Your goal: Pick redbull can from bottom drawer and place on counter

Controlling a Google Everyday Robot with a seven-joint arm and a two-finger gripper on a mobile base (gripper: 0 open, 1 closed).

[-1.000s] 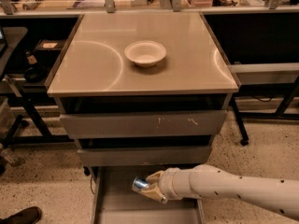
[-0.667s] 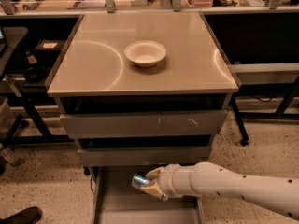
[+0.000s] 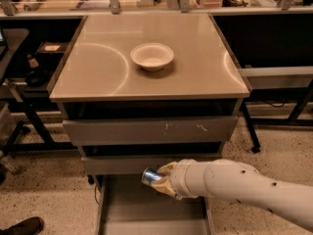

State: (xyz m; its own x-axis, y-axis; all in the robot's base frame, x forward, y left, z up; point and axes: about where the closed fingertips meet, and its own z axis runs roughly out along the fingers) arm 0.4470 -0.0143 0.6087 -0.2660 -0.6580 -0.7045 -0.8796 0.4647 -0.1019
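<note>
The redbull can [image 3: 149, 176], silver with blue, is held in my gripper [image 3: 159, 179], which is shut on it. The gripper and can hang just above the open bottom drawer [image 3: 127, 209], in front of the middle drawer's face. My white arm reaches in from the lower right. The counter [image 3: 195, 67] is the beige glossy top of the cabinet, above the gripper.
A white bowl [image 3: 152, 56] sits in the middle of the counter. Two shut grey drawers [image 3: 151, 129] are above the open one. Dark shelving stands left and right of the cabinet. A shoe [image 3: 22, 226] shows at the bottom left on the speckled floor.
The gripper with the can has risen slightly, from low in the drawer to level with the middle drawer's lower edge.
</note>
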